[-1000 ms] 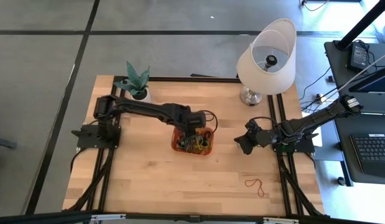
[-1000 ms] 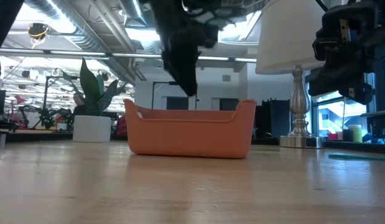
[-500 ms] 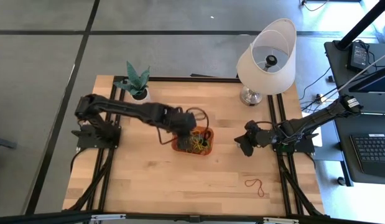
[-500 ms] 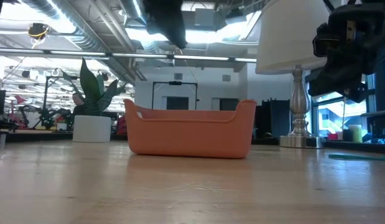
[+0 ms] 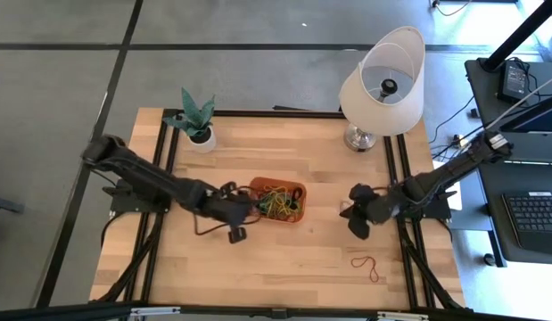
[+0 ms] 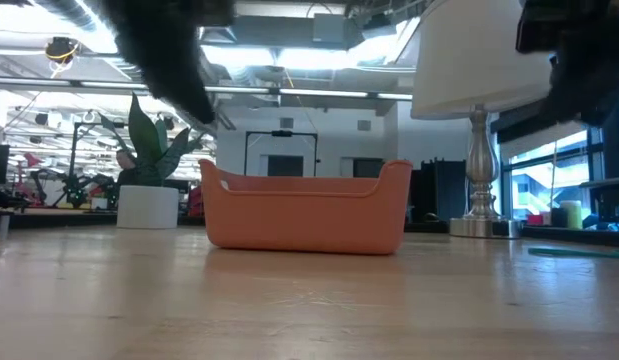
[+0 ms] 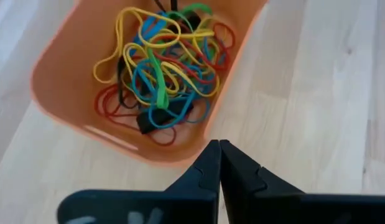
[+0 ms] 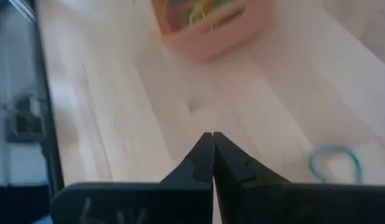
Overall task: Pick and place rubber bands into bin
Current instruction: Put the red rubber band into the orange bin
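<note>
Your left gripper [image 7: 218, 163] is hanging just off the bin [image 5: 258, 214], on the side facing the counter's left edge, with its fingers pressed together and nothing pinched between them. The bin is sitting near the middle of the counter [image 5: 284, 259], and the rubber bands [image 7: 161, 68] are lying tangled inside it: yellow, blue, red, green and black loops piled over each other, so you cannot count them or trace any single one. In the low view the bin's orange wall [image 6: 307, 210] is hiding its contents completely, and both arms are showing only as dark blurs cut off at the top. Your right gripper [image 8: 212, 158] is hovering over the counter's right side, its fingers also pressed together and empty. One loose band [image 5: 368, 265] is lying alone near the counter's front right corner; it is looking reddish from above, while the right wrist view is showing a bluish loop [image 8: 335, 163] on the wood, too blurred to match with certainty.
</note>
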